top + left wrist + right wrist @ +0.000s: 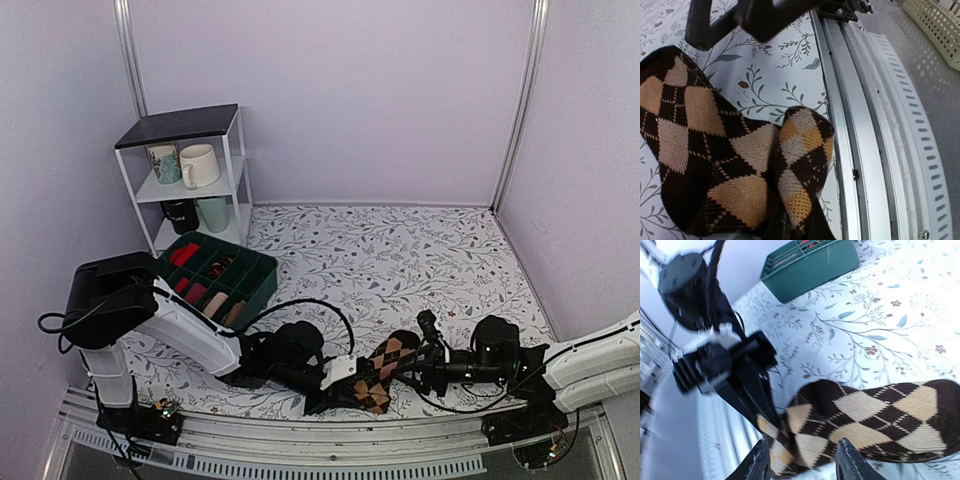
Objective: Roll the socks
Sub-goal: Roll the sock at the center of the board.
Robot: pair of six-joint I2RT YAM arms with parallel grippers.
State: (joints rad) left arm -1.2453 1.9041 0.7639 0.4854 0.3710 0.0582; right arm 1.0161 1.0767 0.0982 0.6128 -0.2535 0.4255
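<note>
One brown argyle sock (pixel 385 368) is laid at the bench's (pixel 400 250) near edge. Its folded end is pinched in the clenched left claw (pixel 771 421). The right claw (pixel 802 457) is opening at the sock. Four mugs (pixel 198 165) are shelved behind.

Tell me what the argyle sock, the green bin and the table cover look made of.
The argyle sock: matte knitted yarn; stitch rows show in the diamonds. The green bin: rigid moulded plastic, smooth walls with a faint sheen. The table cover: printed floral sheet, cloth or vinyl; cannot tell which.
</note>
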